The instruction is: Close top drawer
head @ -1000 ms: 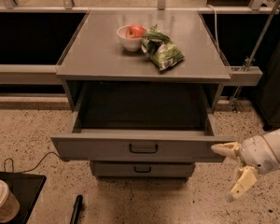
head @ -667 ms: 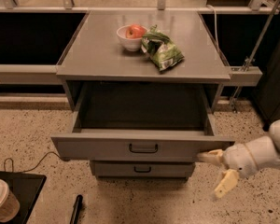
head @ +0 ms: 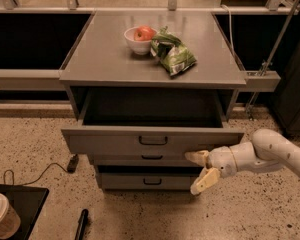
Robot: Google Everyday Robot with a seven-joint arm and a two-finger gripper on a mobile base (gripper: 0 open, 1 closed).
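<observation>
Top drawer [head: 105, 142] stands pulled well out of the cabinet, dark box exposed, loop handle [head: 153, 140] at the centre of the front panel; it is further in than in the earlier frames. The claw [head: 200, 169] has moved left and down since 1.0 s ago. It was clear of the drawer's right corner then; now it sits low against the cabinet front, under the right part of the top drawer's panel. Fingers are spread apart, holding nothing. The upper finger [head: 196, 157] lies at the level of the second drawer [head: 125, 158], the other angled down towards the third drawer [head: 130, 180] (contact with either front cannot be told). The arm [head: 270, 151] reaches in from the right. On the counter [head: 105, 59]: white bowl [head: 136, 45] with an apple [head: 144, 33], and a green bag [head: 172, 54] touching it, both as before. A paper cup [head: 2, 216] stands at lower left.
</observation>
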